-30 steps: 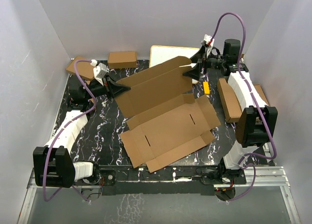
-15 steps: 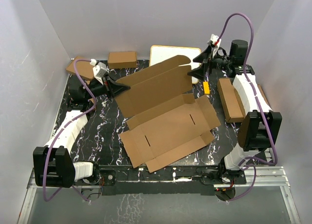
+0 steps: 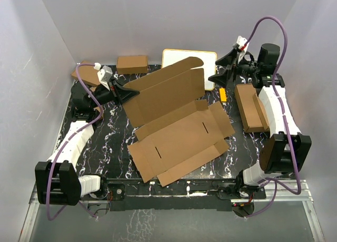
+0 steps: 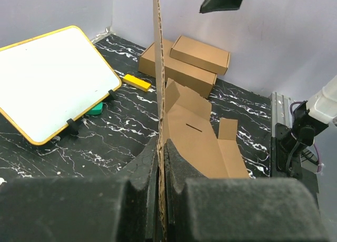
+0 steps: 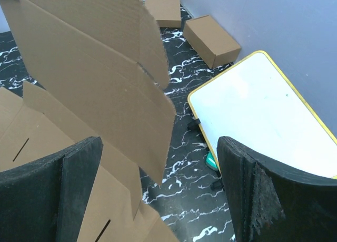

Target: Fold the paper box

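We list: paper box [image 3: 179,128], far panel lifted, pinched in left claw [image 3: 131,93]; right claw [image 3: 222,70] spread, holding nothing. Step: raising panel. Next, likely: right claw braces the far-right edge.

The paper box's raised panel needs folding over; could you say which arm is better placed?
Probably left. The left gripper is shut on the paper box at its raised panel, while the right gripper hangs open, clear of it.

One sheet [image 3: 179,139], four boxes [image 3: 131,64], one whiteboard [image 3: 176,57]
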You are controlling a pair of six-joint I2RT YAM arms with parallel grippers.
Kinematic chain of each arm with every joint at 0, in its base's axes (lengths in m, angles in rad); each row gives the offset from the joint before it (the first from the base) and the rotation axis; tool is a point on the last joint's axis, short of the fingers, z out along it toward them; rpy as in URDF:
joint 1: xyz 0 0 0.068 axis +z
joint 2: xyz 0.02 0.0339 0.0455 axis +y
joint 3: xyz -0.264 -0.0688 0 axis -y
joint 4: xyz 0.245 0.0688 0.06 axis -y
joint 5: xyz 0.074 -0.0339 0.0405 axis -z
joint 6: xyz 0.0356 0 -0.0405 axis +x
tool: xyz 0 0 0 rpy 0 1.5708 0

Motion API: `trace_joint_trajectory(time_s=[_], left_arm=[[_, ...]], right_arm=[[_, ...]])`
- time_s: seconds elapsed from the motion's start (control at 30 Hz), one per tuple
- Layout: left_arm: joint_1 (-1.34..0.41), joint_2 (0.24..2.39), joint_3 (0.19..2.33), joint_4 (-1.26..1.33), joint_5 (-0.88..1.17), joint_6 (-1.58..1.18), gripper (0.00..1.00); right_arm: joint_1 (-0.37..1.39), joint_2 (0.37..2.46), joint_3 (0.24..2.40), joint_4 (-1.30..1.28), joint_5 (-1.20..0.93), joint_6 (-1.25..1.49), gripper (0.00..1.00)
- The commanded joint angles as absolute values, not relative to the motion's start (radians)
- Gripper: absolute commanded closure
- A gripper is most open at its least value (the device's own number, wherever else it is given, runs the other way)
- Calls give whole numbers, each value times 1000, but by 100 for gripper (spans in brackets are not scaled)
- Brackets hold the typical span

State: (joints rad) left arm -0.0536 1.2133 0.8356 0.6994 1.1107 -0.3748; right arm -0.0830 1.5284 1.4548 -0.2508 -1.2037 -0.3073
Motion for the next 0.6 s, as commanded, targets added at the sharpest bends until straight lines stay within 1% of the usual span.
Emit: trace_joint_trajectory(time_s=[0.0,0.03,0.1,0.13,0.2,0.27,0.3,0.33,0.37,0.4,0.43,0.47,0.5,0.53,0.57], left_arm=[[-46,1176,827,779,1090,-424,100],[-46,1172,825,778,1086,-427,100],[-46,1164,820,772,1081,-429,100],[-46,1161,816,771,1074,-432,100],[-47,1156,809,772,1067,-436,100],[-46,1151,806,772,1059,-437,100],[-46,1149,804,775,1054,-438,100],[-46,1147,802,778,1051,-444,100],[-46,1147,802,783,1049,-448,100],[-46,1147,800,789,1046,-454,100],[-46,1148,799,796,1043,-460,100],[-46,1147,797,803,1041,-468,100],[-46,1148,795,813,1038,-477,100],[-46,1147,794,821,1035,-484,100],[-46,1145,792,827,1033,-491,100]], right_arm=[[-108,1421,1394,-190,-1231,-322,0],[-110,1399,1379,-225,-1267,-207,1],[-110,1369,1368,-197,-1306,-111,1],[-110,1358,1370,-184,-1319,-66,3],[-110,1340,1381,-159,-1388,14,10],[-107,1304,1355,-34,-1492,165,21],[-99,1281,1327,64,-1544,264,40],[-89,1253,1295,178,-1557,364,78],[-77,1227,1270,265,-1564,447,90],[-70,1208,1256,310,-1578,489,90],[-67,1190,1256,310,-1580,505,70],[-65,1173,1256,300,-1580,509,29],[-65,1156,1256,290,-1584,501,5],[-66,1133,1255,281,-1593,483,2],[-66,1119,1256,272,-1600,464,1]])
